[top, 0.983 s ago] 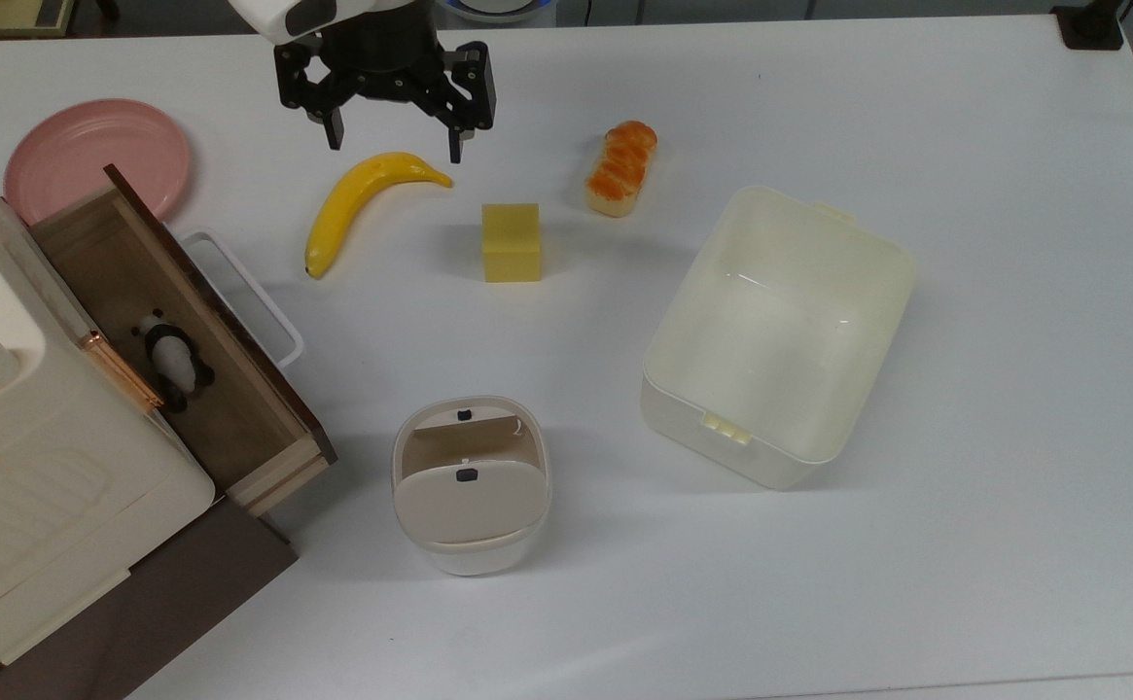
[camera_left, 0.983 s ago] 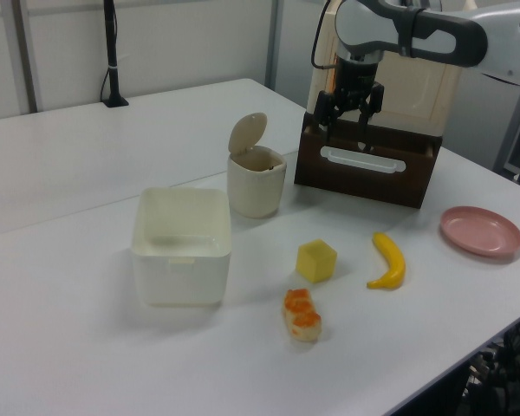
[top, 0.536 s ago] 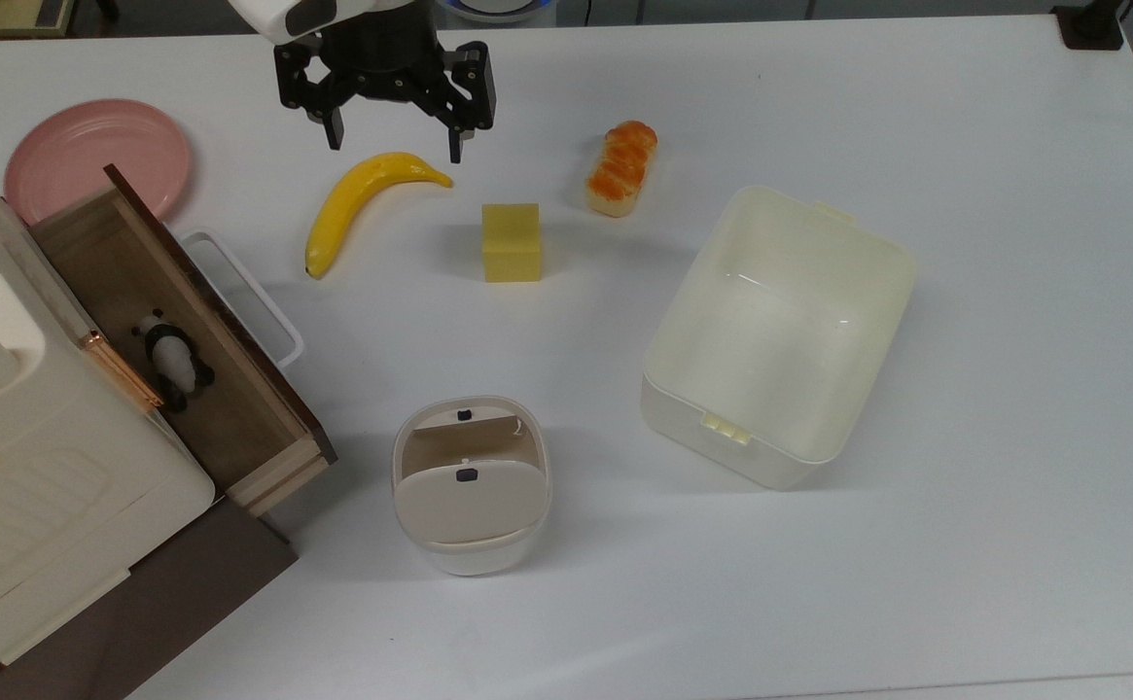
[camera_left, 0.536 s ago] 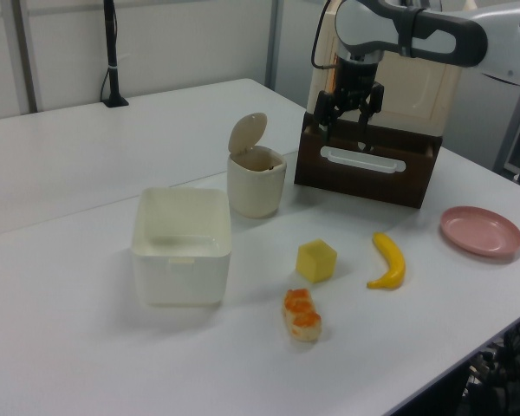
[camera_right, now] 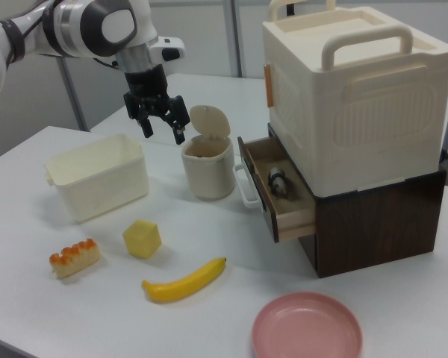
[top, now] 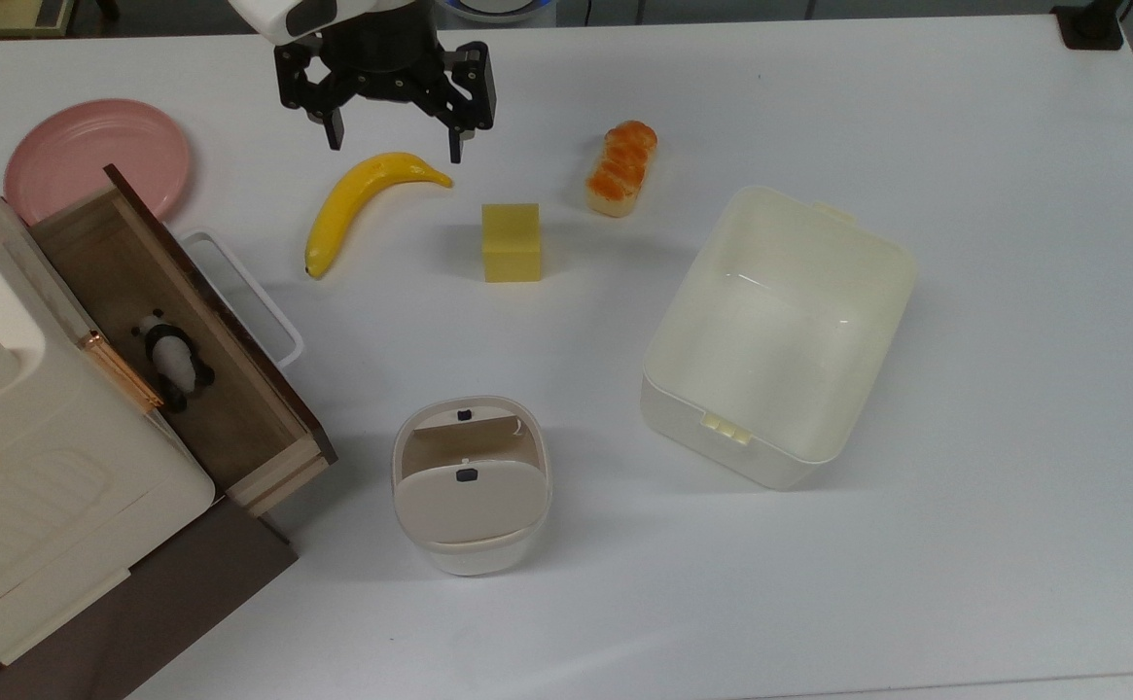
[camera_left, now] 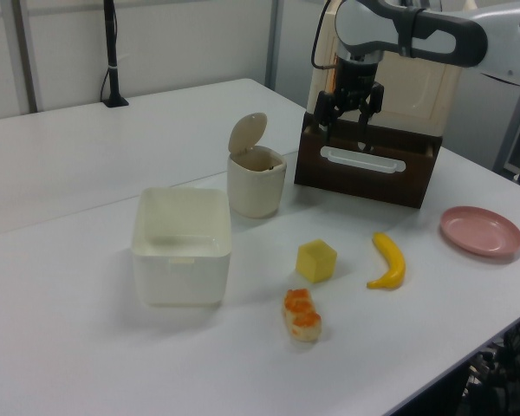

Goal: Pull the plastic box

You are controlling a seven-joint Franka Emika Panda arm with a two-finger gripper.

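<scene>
Panda figure (top: 173,360) in open drawer (top: 235,418)

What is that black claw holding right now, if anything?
Nothing. The gripper hangs open and empty above the table, near the banana, well away from the plastic box.

My white table (top: 965,583) carries the cream-white rectangular plastic box (top: 778,335), a beige flap-lid bin (top: 471,483), yellow banana (top: 362,202), yellow foam cube (top: 512,242), orange-glazed bread (top: 621,167), pink plate (top: 94,156), and a dark wooden drawer cabinet (top: 177,574).
</scene>
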